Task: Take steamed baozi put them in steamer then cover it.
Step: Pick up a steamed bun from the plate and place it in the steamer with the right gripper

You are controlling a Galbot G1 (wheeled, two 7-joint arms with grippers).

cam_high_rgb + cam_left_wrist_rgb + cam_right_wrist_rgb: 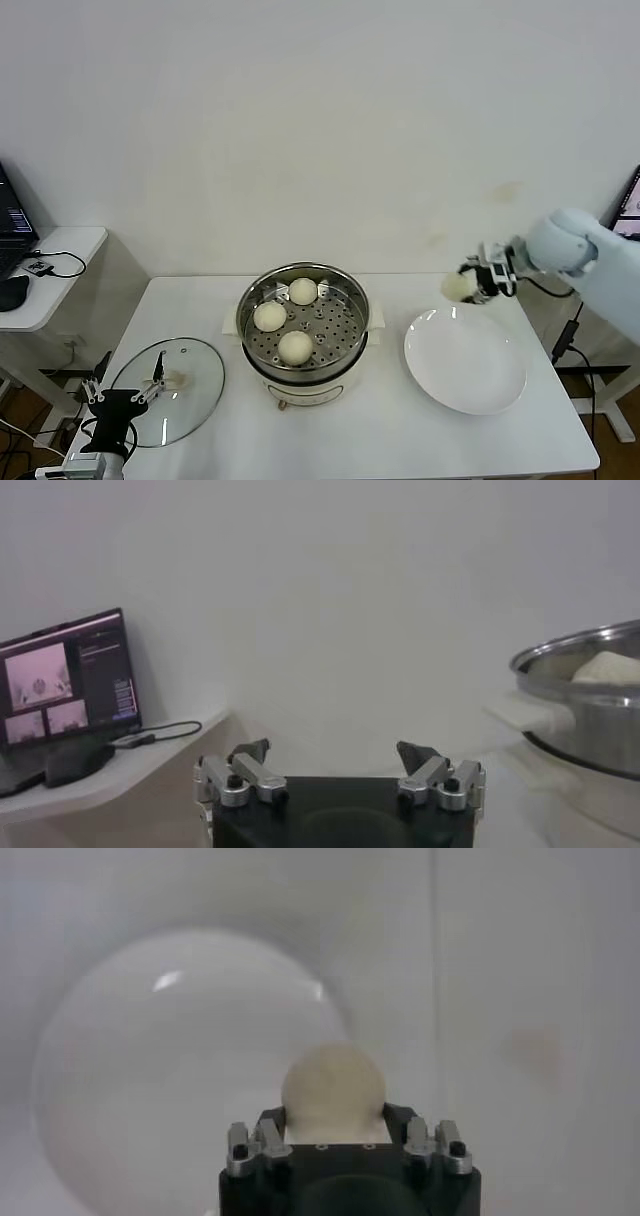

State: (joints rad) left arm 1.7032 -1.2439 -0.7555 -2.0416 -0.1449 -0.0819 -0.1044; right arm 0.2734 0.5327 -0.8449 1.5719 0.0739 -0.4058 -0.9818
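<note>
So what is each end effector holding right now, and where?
Right end effector grips the last baozi by its sides, above the plate. Left end effector holds nothing.

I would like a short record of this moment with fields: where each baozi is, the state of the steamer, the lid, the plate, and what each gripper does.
baozi in steamer: three baozi on the perforated tray
fourth baozi: held by the right gripper
steamer: uncovered, at table centre
cover: flat on the table, to the robot's left of the steamer
plate: bare, to the robot's right of the steamer
right gripper: shut on the fourth baozi, above the plate's far edge
left gripper: open, holding nothing, raised by the cover
</note>
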